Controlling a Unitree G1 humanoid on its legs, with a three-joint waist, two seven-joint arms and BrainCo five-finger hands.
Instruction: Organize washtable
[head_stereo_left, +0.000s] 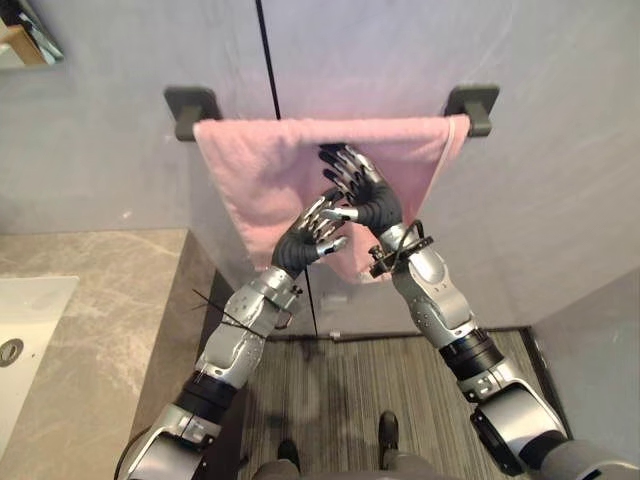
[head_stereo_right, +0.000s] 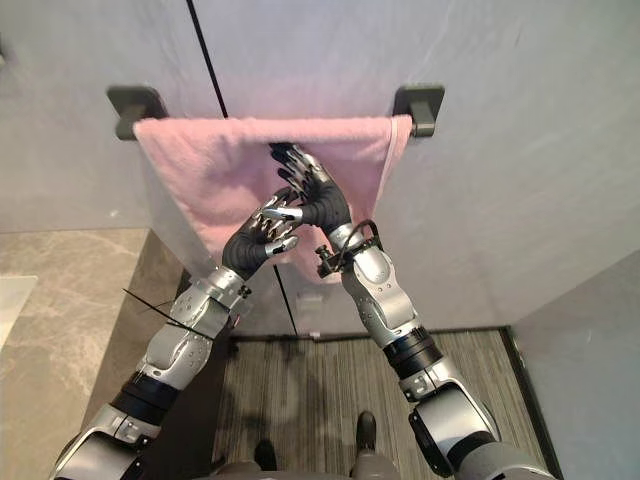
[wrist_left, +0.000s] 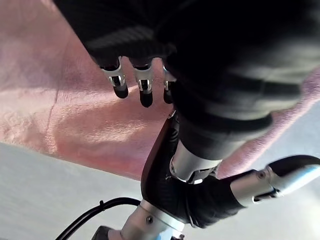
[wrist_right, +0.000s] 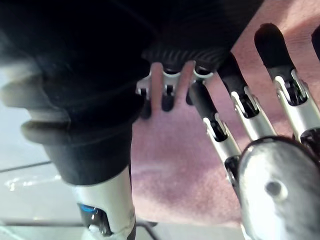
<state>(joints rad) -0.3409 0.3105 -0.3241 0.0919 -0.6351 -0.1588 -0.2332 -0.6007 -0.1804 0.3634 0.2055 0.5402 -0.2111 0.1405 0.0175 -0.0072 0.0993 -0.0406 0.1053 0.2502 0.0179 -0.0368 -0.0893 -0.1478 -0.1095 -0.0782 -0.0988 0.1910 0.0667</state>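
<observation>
A pink towel (head_stereo_left: 260, 170) hangs over a dark rail on the grey wall, held by a left bracket (head_stereo_left: 190, 105) and a right bracket (head_stereo_left: 472, 103). Its lower edge slants down toward the middle. My right hand (head_stereo_left: 375, 200) lies flat against the towel's front, open, with straight fingers (wrist_right: 240, 100) pointing up toward the rail. My left hand (head_stereo_left: 305, 245) sits just below and beside it, close to the right wrist. Its open fingers (wrist_left: 120, 82) touch the cloth with nothing gripped between them and the thumb.
A marble counter (head_stereo_left: 90, 330) runs along the left, with a white basin (head_stereo_left: 25, 330) set in it. A striped floor mat (head_stereo_left: 340, 390) lies below the towel. A mirror corner (head_stereo_left: 25, 35) shows at the upper left.
</observation>
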